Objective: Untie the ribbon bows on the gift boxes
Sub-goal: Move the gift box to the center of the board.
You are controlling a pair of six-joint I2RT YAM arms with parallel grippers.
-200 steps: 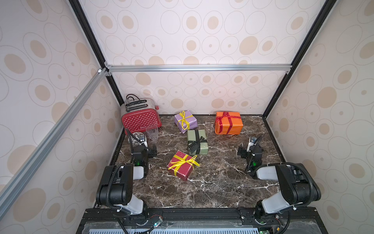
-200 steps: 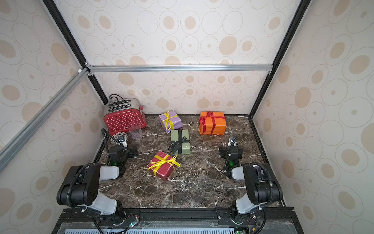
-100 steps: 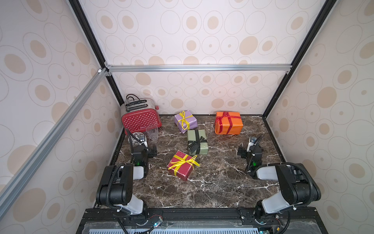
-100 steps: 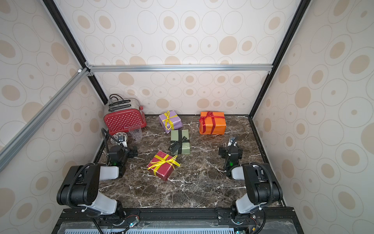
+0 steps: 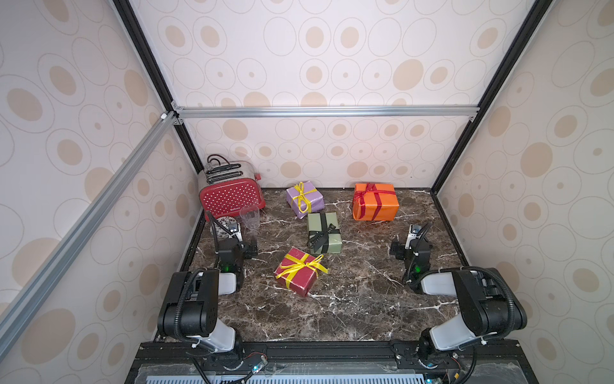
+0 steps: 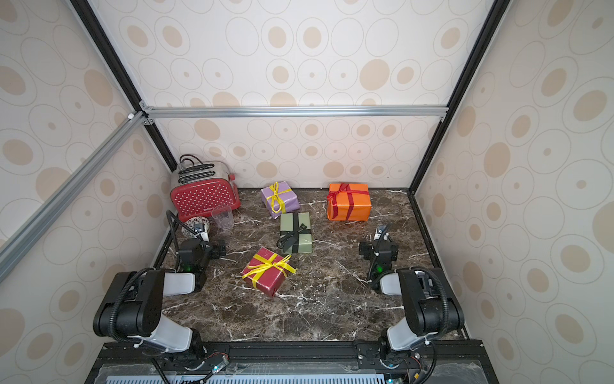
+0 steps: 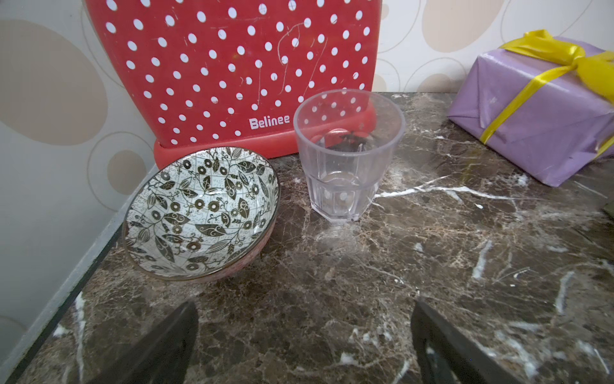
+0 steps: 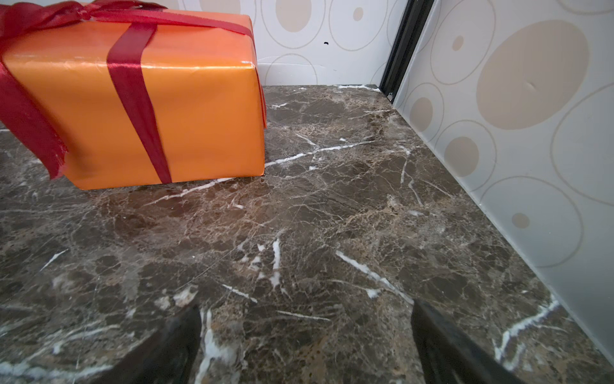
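four gift boxes (image 5: 295,277), ribbon bows (image 5: 301,265) all tied; left gripper (image 7: 304,307) at left, right gripper (image 8: 307,309) at right, both empty, jaws apart.

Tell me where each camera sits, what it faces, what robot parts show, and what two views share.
Top views: high above the robot's base, looking down and forward over the marble table; the left arm and right arm show.
Left wrist: on the left arm, low, facing toaster, patterned bowl, clear cup; open left claw shows.
Right wrist: on the right arm, low, facing the orange gift box; open right claw shows.
Shared: left wrist and top views both show the lilac gift box.
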